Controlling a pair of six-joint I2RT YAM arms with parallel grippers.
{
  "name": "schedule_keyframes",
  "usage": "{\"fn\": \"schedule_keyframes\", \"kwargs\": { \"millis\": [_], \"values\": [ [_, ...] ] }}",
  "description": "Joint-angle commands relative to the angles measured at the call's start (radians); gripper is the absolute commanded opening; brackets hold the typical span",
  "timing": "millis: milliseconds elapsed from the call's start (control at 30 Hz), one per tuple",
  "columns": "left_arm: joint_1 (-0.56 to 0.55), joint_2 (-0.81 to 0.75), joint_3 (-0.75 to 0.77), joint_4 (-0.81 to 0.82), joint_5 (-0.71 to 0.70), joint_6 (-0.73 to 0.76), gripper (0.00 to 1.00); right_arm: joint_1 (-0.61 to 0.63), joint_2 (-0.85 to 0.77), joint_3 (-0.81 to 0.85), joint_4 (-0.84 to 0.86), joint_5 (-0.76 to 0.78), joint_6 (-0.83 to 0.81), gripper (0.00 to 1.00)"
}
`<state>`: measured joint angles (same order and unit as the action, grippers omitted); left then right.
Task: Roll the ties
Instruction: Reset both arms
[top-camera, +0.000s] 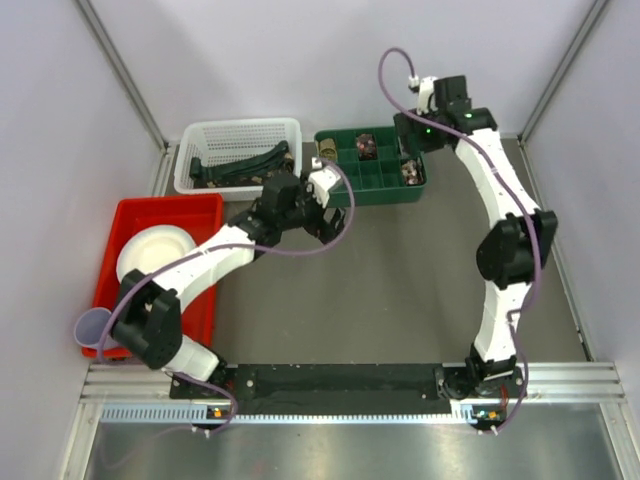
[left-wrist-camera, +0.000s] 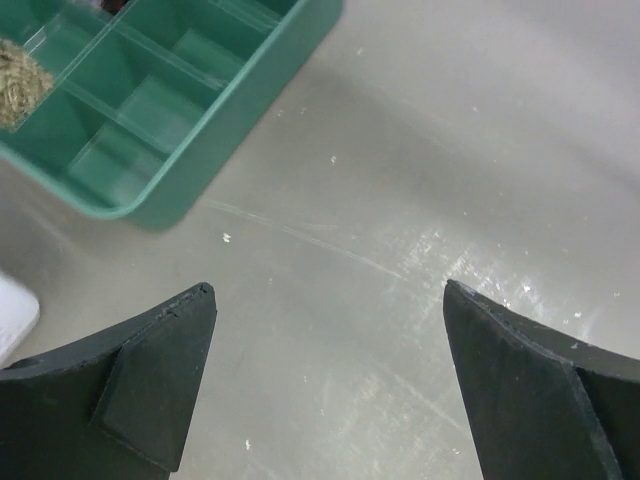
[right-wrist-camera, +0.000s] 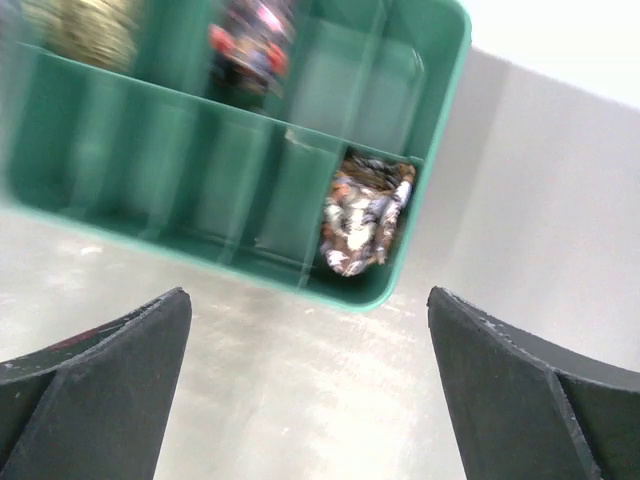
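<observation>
I find a grey tabletop (top-camera: 400, 290), dull in finish, marked with fine scratches and small pale specks in the left wrist view. Four items noted on it. A white mesh basket (top-camera: 240, 126) stands left of centre at the top of the overhead view. A green compartment tray (top-camera: 385, 197) stands just beside it to the right, at upper centre. A red tray (top-camera: 165, 203) lies along the left edge, its upper right corner near the basket's lower left corner. A pale purple cup (top-camera: 93, 325) sits at the red tray's lower left corner; I cannot tell whether it rests on the tabletop or on the tray.
</observation>
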<state>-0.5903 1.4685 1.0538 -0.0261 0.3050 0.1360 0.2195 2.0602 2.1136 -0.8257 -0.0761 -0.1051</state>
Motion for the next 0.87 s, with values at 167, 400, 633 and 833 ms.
{"fn": "schedule_keyframes", "kwargs": {
  "millis": [167, 400, 633, 833],
  "values": [
    [0.200, 0.225, 0.492, -0.557, 0.040, -0.162, 0.99, -0.035, -0.314, -0.127, -0.039, -0.204, -0.003, 0.99],
    [0.374, 0.317, 0.529, -0.762, 0.066, -0.119, 0.99, -0.207, -0.420, -0.476, -0.148, -0.404, -0.059, 0.99],
    [0.402, 0.179, 0.244, -0.695, -0.023, -0.095, 0.99, -0.270, -0.560, -0.852, -0.089, -0.427, -0.113, 0.99],
    [0.403, 0.084, 0.187, -0.675, -0.111, -0.116, 0.99, -0.270, -0.601, -0.859, -0.099, -0.444, -0.088, 0.99]
  ]
}}
